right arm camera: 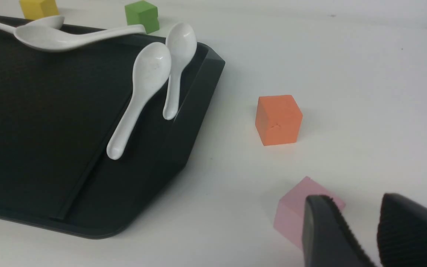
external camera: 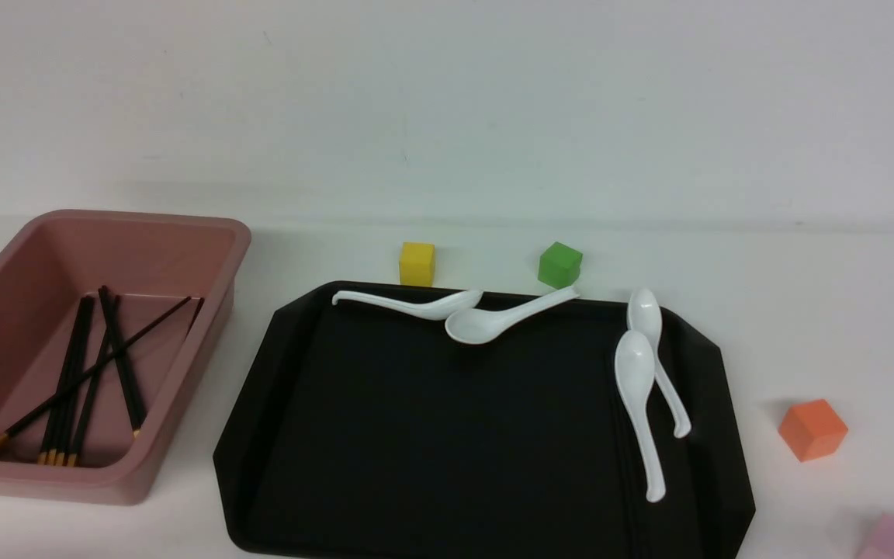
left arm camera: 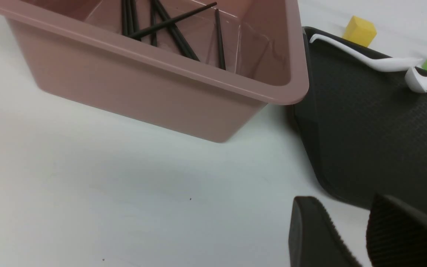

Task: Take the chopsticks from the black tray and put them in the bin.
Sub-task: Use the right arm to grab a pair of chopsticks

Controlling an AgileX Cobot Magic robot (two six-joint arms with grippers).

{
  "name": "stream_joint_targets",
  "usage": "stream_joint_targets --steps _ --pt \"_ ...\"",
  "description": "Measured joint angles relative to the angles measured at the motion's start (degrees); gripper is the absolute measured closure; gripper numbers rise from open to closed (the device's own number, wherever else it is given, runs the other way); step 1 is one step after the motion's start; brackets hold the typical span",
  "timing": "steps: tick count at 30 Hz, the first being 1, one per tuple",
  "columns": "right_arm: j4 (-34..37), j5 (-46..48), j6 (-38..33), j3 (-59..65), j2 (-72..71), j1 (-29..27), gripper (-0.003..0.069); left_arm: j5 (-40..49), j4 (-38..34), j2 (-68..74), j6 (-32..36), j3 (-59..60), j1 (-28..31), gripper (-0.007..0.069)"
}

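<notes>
Several black chopsticks (external camera: 86, 373) with gold bands lie crossed inside the pink bin (external camera: 206, 326) at the left; their tips also show over the bin (left arm camera: 161, 92) wall as chopsticks (left arm camera: 176, 31). The black tray (external camera: 431, 435) lies in the middle. Faint dark lines run along its floor beside the right-hand spoons; I cannot tell whether they are a chopstick or a ridge. Neither gripper shows in the front view. My left gripper (left arm camera: 341, 202) hangs open over bare table near the tray's corner (left arm camera: 347, 148). My right gripper (right arm camera: 356, 200) is open and holds nothing, off the tray's (right arm camera: 184, 122) right side.
Four white soup spoons lie on the tray, two at the back rim (external camera: 493, 318) and two on the right (external camera: 637, 396). A yellow cube (external camera: 417, 263) and a green cube (external camera: 559, 265) stand behind it. An orange cube (right arm camera: 278, 119) and a pink cube (right arm camera: 291, 213) sit right of it.
</notes>
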Motion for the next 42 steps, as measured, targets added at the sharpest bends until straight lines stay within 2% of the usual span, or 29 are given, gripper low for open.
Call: stream_joint_targets --steps 16,18,22,23,24,26,28,33,37,40,42 --pt "0.3 0.0 0.3 0.0 0.0 0.0 0.042 0.0 0.0 0.0 0.0 0.0 0.0 0.0386" --pt "4.3 -0.4 2.6 0.0 0.0 0.0 0.042 0.0 0.0 0.0 0.0 0.0 0.0 0.0386" --pt "18.3 -1.5 11.8 0.2 0.0 0.0 0.042 0.0 0.0 0.0 0.0 0.0 0.0 0.0386" --pt "26.4 -1.7 16.0 0.3 0.0 0.0 0.042 0.0 0.0 0.0 0.0 0.0 0.0 0.0386" --pt "28.3 -1.7 17.1 0.3 0.0 0.0 0.042 0.0 0.0 0.0 0.0 0.0 0.0 0.0386" --pt "38.0 -2.1 22.1 0.3 0.0 0.0 0.042 0.0 0.0 0.0 0.0 0.0 0.0 0.0386" --pt "41.9 -2.3 22.9 0.3 0.0 0.0 0.042 0.0 0.0 0.0 0.0 0.0 0.0 0.0386" --pt "44.5 -2.7 23.4 0.3 0.0 0.0 0.042 0.0 0.0 0.0 0.0 0.0 0.0 0.0386" --pt "50.6 -4.4 22.1 -0.4 0.0 0.0 0.042 0.0 0.0 0.0 0.0 0.0 0.0 0.0386" --pt "51.9 -8.0 16.7 -3.3 0.0 0.0 0.042 0.0 0.0 0.0 0.0 0.0 0.0 0.0386" --pt "51.9 -13.0 8.3 -9.0 0.7 0.0 0.0429 0.0 0.0 0.0 0.0 0.0 0.0 0.0386"
